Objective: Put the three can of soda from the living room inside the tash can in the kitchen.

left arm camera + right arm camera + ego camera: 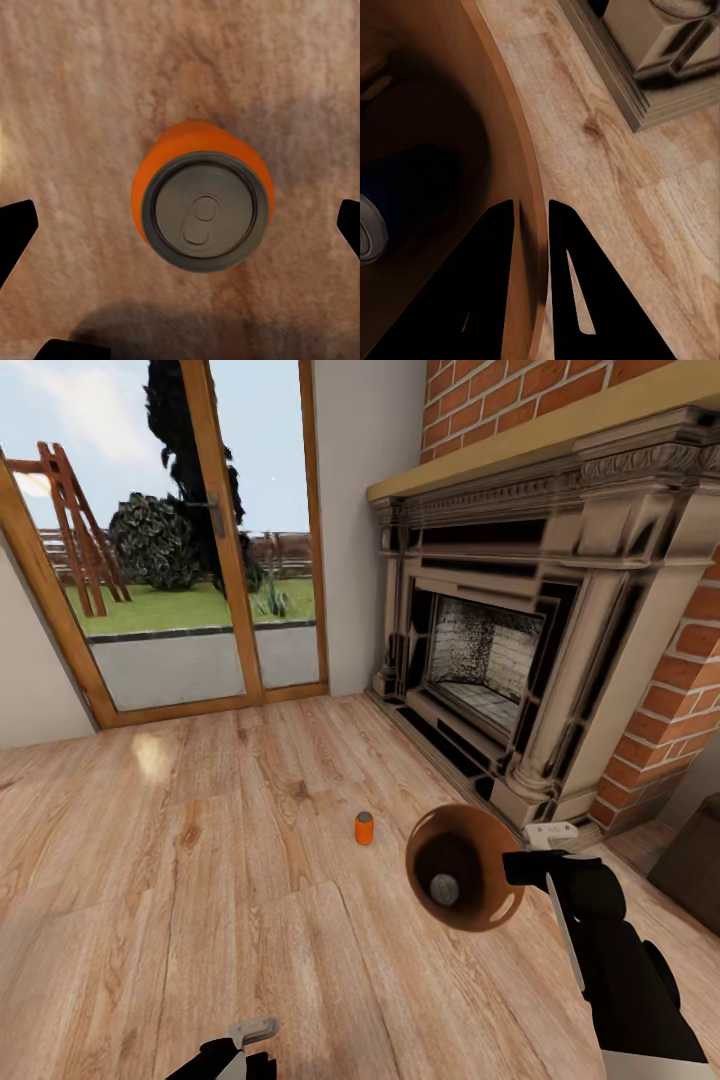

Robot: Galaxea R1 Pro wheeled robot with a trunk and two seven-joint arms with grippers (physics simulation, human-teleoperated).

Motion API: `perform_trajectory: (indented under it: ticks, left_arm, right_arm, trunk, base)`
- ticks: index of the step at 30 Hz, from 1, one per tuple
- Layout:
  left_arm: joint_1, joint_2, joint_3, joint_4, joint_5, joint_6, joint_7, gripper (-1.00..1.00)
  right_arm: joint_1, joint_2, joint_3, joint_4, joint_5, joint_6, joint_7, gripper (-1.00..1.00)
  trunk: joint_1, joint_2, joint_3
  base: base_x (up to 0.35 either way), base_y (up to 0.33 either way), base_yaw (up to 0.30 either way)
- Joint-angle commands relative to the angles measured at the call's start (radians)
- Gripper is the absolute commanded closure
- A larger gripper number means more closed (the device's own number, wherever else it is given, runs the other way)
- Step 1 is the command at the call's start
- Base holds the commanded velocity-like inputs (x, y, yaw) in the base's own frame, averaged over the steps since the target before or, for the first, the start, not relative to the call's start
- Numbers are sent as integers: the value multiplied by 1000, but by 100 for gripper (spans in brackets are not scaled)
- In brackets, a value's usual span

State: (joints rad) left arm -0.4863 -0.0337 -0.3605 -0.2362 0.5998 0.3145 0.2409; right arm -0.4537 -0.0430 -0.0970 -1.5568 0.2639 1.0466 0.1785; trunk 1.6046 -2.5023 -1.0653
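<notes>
One soda can [202, 206] stands upright on the wood floor [200, 840], between my left gripper's [180, 225] spread fingers: light, rigid, slick, so I'd clamp mid-wall. Right gripper [531, 225] pinches the trash can [470, 860] rim.

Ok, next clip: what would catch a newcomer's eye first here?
Probably the trash can, held in the air by its rim in the right gripper, with one can's grey top inside. Next, the orange soda can upright on the wood floor before the brick fireplace. That orange can stands below the open left gripper.
</notes>
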Motion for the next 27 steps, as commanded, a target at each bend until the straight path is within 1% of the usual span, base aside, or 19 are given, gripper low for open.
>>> perform_trajectory:
  ticks: [1, 23, 27]
  left_arm:
    - [0, 0, 0, 0, 0, 0, 0, -100]
    - [0, 0, 0, 0, -1, -1, 0, -100]
    - [0, 0, 0, 0, -1, -1, 0, -100]
  right_arm:
    - [0, 0, 0, -3, -12, 1, 4, 100]
    - [0, 0, 0, -8, -11, 1, 4, 100]
    - [0, 0, 0, -8, -11, 1, 4, 100]
  trunk:
    - [0, 0, 0]
    - [0, 0, 0]
    - [2, -1, -15]
  base:
    - [0, 0, 0]
    - [0, 0, 0]
    - [0, 0, 0]
